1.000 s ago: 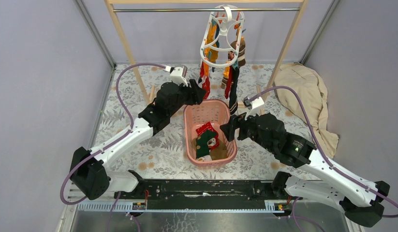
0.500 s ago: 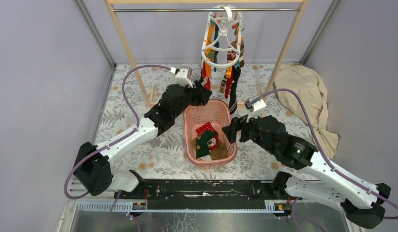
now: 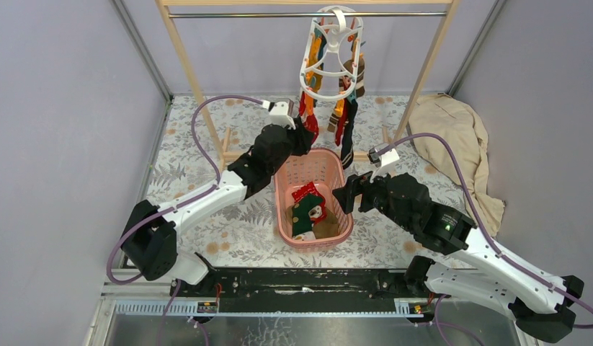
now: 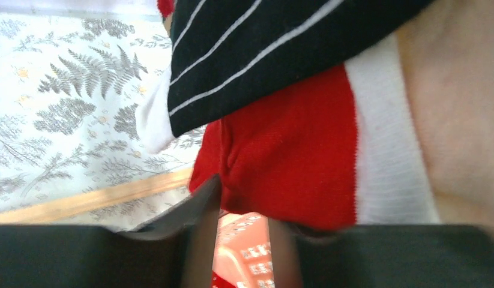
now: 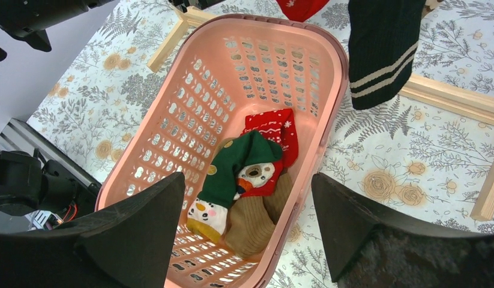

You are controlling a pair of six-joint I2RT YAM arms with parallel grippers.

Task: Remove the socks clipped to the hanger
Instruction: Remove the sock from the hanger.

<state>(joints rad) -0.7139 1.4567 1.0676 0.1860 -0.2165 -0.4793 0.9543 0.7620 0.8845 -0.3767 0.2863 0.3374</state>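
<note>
Our left arm (image 3: pixel 207 194) reaches forward and up, left pincer (image 4: pixel 241 204) half closed, grip unclear; our right pincer (image 5: pixel 247 180) gapes nearly level.

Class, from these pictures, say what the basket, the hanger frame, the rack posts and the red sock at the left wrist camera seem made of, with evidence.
Basket: pink moulded plastic, smooth, with regular holes.
Hanger frame: white plastic, probably; thin smooth rings.
Rack posts: pale unpainted wood, by colour.
Red sock: knitted fabric; fine stitch texture, matte.

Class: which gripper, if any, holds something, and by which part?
The right gripper is open, holding nothing. The left gripper is at the lower end of the hanging red, white-banded fabric sock; whether it grips cannot be told.
</note>
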